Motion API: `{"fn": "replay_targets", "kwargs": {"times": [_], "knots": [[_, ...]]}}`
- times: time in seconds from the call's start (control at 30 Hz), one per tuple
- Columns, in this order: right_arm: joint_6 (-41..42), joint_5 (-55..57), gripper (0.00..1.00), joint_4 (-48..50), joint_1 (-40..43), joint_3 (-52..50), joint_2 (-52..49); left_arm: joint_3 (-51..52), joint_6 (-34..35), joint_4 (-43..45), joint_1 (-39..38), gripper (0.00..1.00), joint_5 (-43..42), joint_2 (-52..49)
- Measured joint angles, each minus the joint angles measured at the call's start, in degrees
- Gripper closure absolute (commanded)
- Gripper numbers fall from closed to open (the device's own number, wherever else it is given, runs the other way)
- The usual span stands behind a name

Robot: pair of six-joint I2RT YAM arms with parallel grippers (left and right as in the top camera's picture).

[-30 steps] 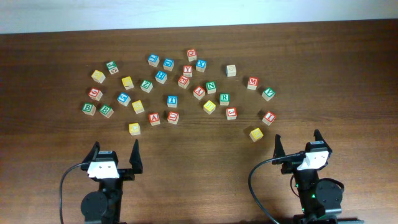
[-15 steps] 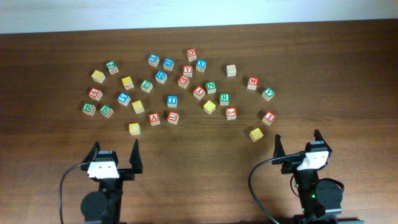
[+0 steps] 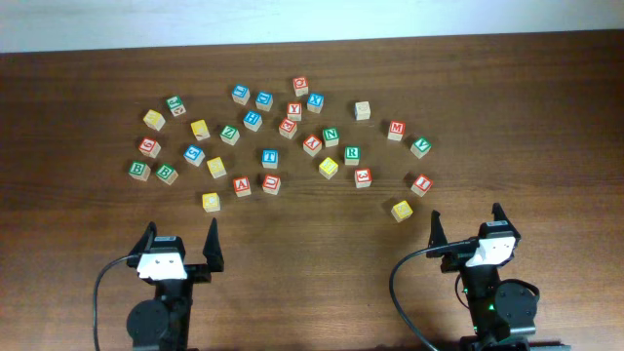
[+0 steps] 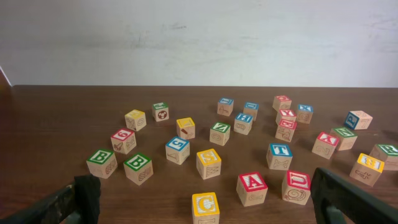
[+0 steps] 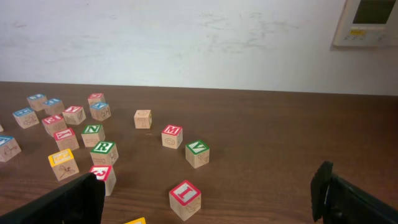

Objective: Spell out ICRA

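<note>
— Which arm is sitting nearer the I (image 3: 421, 182)?
— The right gripper (image 3: 466, 223). The I is lying just ahead of it, a touch to its left, at the near edge of the other cubes (image 3: 270, 157). Its fingers are standing spread, holding nothing.
— And the left gripper (image 3: 180, 237)?
— It is gaping wide too, and empty. The C (image 3: 211, 201) is sitting just ahead of it, and the A (image 3: 242, 185) is just beyond that, to the right. The R (image 3: 351, 155) is lying further out, closer to the right arm.
— Any long axis to line up on?
— None, they're cubes, though each is sitting a little askew.
— What are the wrist cameras adding?
— The left one is showing C and A plainly but no I. The right one is showing I and R, but not C or A. Only overhead is taking in all four.
</note>
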State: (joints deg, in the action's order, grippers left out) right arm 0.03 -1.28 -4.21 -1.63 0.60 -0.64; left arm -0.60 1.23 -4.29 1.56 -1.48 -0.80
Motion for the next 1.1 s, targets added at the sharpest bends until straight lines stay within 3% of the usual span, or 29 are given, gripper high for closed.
{"fn": "replay_targets", "kwargs": {"times": [0.17,0.23,0.4,0.5,0.57,0.6,0.7,0.8,0.87,1.0,1.1], "knots": [[0.0,0.0,0.02,0.0,0.0,0.0,0.0,0.0,0.0,0.1,0.0,0.01,-0.5,0.0],[0.0,0.0,0.02,0.0,0.0,0.0,0.0,0.0,0.0,0.7,0.0,0.01,-4.7,0.0],[0.0,0.0,0.02,0.0,0.0,0.0,0.0,0.0,-0.2,2.6,-0.1,0.01,-32.3,0.0],[0.0,0.0,0.02,0.0,0.0,0.0,0.0,0.1,0.8,18.6,-0.1,0.01,-46.2,0.0],[0.0,0.0,0.02,0.0,0.0,0.0,0.0,-0.5,3.8,30.3,-0.2,0.01,-49.8,0.2],[0.0,0.0,0.02,0.0,0.0,0.0,0.0,-1.5,4.5,31.2,-0.2,0.01,-50.3,0.2],[0.0,0.0,0.02,0.0,0.0,0.0,0.0,-8.3,6.1,24.7,-0.2,0.01,-49.7,0.0],[0.0,0.0,0.02,0.0,0.0,0.0,0.1,-22.6,5.3,4.7,-0.2,0.01,-44.9,-3.8],[0.0,0.0,0.02,0.0,0.0,0.0,0.1,-32.7,3.5,-3.7,-0.2,0.01,-44.3,-8.5],[0.0,0.2,0.02,0.0,0.0,0.0,0.0,-39.9,4.0,-0.3,-0.2,0.01,-47.4,-11.1],[0.0,0.2,0.02,0.0,0.0,0.0,0.0,-47.8,6.7,-11.8,-0.2,0.01,-43.1,-14.6]]}}
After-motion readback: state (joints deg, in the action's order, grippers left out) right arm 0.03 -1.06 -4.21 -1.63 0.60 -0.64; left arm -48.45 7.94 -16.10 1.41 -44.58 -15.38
